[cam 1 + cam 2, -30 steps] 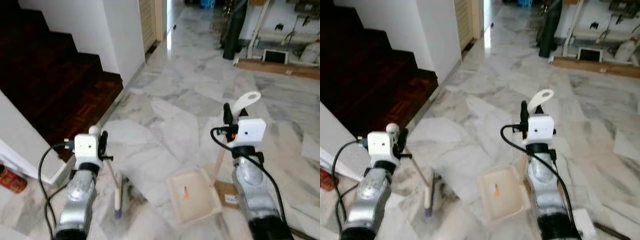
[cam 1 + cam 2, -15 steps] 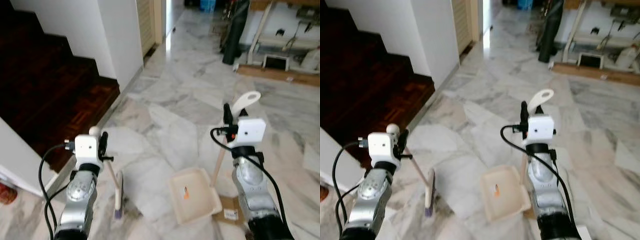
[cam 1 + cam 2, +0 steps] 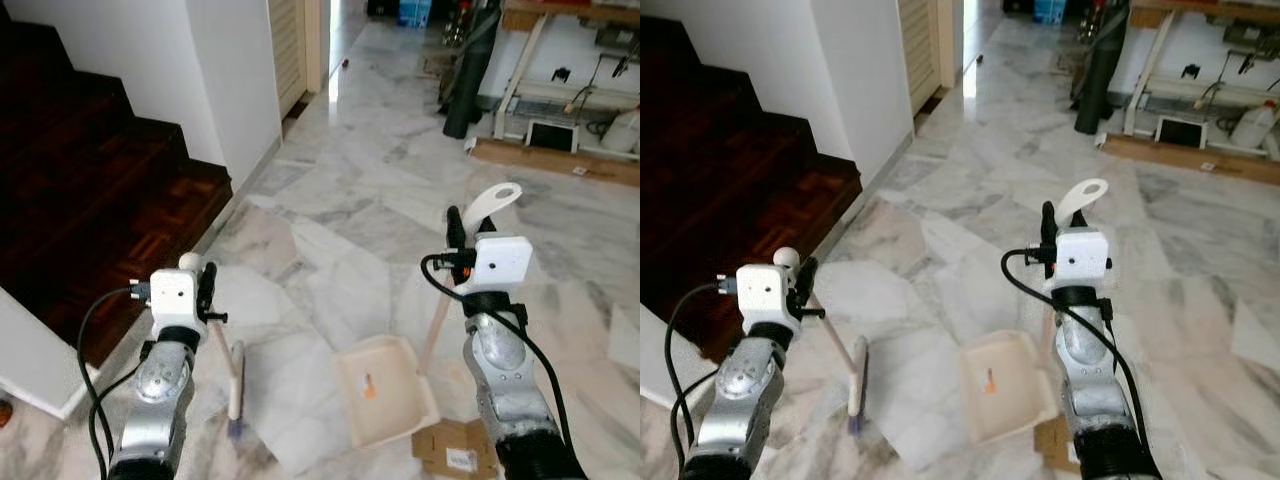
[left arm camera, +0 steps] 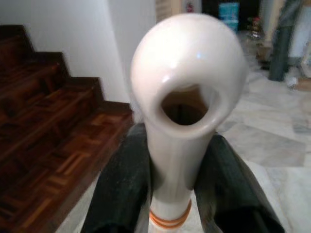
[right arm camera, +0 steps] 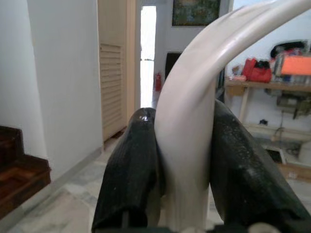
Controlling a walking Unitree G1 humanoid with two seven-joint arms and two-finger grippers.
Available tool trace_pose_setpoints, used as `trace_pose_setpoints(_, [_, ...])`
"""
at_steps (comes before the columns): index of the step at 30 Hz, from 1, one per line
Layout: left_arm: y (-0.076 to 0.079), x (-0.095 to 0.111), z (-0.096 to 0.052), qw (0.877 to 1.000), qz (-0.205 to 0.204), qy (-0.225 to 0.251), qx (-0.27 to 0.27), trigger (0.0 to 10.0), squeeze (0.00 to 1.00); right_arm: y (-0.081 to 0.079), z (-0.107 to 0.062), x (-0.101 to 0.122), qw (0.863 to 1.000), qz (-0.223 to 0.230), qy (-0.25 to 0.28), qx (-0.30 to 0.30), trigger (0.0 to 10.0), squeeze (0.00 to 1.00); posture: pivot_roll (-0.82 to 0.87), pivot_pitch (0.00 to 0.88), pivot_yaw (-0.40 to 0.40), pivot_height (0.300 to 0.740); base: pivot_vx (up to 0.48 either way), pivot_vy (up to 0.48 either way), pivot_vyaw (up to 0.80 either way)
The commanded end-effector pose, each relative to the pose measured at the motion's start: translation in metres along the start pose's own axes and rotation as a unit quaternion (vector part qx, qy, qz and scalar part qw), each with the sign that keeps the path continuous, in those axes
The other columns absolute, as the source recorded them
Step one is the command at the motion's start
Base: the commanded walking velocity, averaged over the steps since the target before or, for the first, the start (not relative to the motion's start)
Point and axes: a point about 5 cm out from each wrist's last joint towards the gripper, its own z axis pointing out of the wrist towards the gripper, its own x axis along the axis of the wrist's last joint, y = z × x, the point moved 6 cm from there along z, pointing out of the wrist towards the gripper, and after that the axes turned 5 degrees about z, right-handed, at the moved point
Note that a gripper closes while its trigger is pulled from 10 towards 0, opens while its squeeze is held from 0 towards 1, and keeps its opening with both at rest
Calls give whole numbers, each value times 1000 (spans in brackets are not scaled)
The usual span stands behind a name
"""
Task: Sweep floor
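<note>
Cream plastic is being shown in the left eye view: a broom (image 3: 232, 372) is being held by the left gripper (image 3: 205, 290) near the knob at the top of its handle, its head being rested on the marble floor (image 3: 350, 190) just beside the dustpan (image 3: 385, 390). The dustpan's long handle is being clamped by the right gripper (image 3: 456, 232), the tray lying flat on the floor with a small orange mark inside. A flattened cardboard piece (image 3: 455, 452) with a white label is lying near the tray; its print is too small to be read.

In the right eye view the same layout is being repeated, with dark wooden stairs (image 3: 710, 190) to the robot's left.

In the left wrist view both black fingers (image 4: 124, 184) are being pressed against the glossy hollow handle tip, above an orange band.

In the right wrist view the curved dustpan handle is being squeezed between the fingers (image 5: 133, 165).

Both tools are judged light, stiff and smooth, so slipping or twisting in the grip is likely; a hold lower on each shaft would probably give firmer control. No brand is being made out.
</note>
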Motion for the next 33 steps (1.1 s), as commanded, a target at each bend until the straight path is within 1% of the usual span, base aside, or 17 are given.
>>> trace_pose_setpoints(1, [-4, 15, 4, 1000, 5, 26, 3, 10000, 0, -1, 5, 15, 1000, -2, 27, 2, 10000, 0, -13, 61, 49, 740, 368, 0, 0])
trace_pose_setpoints(24, [-4, 14, 4, 1000, 3, 25, 3, 10000, 0, -2, 6, 16, 1000, -4, 29, 4, 10000, 0, -15, 64, 46, 740, 363, 0, 0])
trace_pose_setpoints(33, [-2, 15, 4, 1000, -3, 29, -2, 10000, 0, 0, 5, 16, 1000, -2, 29, 0, 10000, 0, -21, 56, 50, 740, 0, 0, 0])
